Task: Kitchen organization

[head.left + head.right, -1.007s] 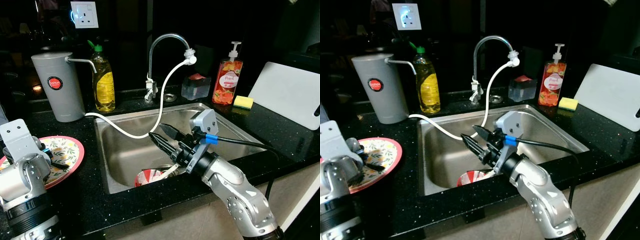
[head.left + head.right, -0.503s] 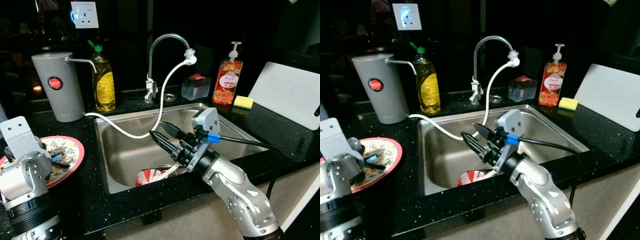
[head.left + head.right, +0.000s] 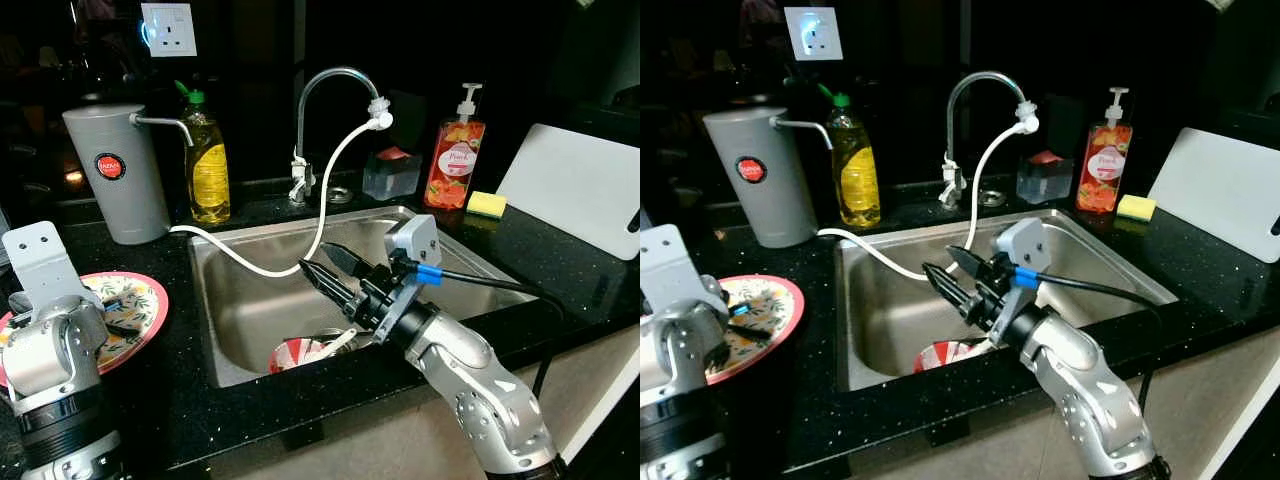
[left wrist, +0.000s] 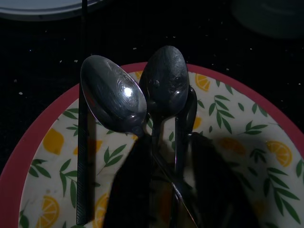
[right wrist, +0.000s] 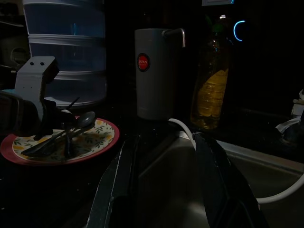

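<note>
A black speckled counter (image 3: pixel 250 400) holds a steel sink (image 3: pixel 262 300). The left gripper (image 4: pixel 171 190) is open around spoons (image 4: pixel 137 104) over a lemon-print plate (image 3: pixel 140 305). The right gripper (image 3: pixel 318 272) hangs open above the sink, a red bowl (image 3: pixel 300 352) just below it. Beyond stand a dish soap bottle (image 3: pixel 208 165) and grey dispenser (image 3: pixel 115 172).

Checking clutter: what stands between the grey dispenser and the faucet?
The yellow dish soap bottle stands between grey dispenser and faucet, seen in both eye views.
</note>
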You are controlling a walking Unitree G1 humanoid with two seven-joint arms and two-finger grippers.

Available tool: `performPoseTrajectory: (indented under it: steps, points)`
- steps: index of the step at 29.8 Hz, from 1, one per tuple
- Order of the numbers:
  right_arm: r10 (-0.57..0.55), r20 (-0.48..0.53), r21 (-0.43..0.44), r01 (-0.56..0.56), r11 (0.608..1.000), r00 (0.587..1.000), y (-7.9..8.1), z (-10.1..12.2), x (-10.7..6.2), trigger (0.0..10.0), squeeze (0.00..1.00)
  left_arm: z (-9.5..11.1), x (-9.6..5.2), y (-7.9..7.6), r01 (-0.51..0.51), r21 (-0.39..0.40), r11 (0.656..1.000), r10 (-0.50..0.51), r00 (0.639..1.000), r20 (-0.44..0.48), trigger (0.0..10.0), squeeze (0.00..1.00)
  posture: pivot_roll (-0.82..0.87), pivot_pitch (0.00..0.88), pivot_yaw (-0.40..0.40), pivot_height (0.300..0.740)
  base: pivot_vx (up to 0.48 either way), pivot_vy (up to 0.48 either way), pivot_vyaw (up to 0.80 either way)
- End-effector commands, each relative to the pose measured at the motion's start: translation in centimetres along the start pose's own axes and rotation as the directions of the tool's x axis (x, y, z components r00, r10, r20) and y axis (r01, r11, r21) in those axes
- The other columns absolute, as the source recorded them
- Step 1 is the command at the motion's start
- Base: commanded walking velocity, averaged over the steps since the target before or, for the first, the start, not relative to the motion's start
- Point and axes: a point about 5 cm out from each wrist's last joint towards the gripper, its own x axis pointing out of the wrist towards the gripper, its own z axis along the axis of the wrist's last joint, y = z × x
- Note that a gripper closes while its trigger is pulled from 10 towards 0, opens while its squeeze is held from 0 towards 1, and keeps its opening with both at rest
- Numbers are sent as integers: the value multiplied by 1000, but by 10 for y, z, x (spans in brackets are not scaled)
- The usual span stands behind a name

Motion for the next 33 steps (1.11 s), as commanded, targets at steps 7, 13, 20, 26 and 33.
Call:
performPoseTrajectory:
  steps: [7, 13, 20, 26, 33]
  points:
    - [8, 6, 1, -8, 1000, 1000, 2, 4, -1, 10000, 0, -7, 6, 4, -26, 10, 1000, 27, 999, -44, 10000, 0, -52, 19, 19, 740, 0, 0, 0]
    - [10, 8, 2, -10, 1000, 1000, 2, 4, -1, 10000, 0, -8, 7, 4, -32, 9, 999, 32, 998, -52, 10000, 0, -53, 18, 18, 740, 0, 0, 0]
    - [11, 11, 2, -11, 1000, 1000, 2, 5, -1, 10000, 0, -13, 9, 5, -39, 7, 999, 39, 997, -63, 4706, 0, -52, 19, 17, 740, 0, 0, 0]
    - [14, 9, 4, -14, 1000, 1000, 2, 5, 0, 10000, 0, -15, 8, 6, -46, 6, 999, 46, 997, -62, 0, 0, -51, 19, 14, 740, 0, 0, 0]
    - [16, 12, 6, -16, 1000, 1000, 2, 5, 0, 10000, 0, -15, 8, 6, -47, -3, 999, 47, 997, -57, 0, 0, -50, 16, 13, 740, 0, 0, 0]
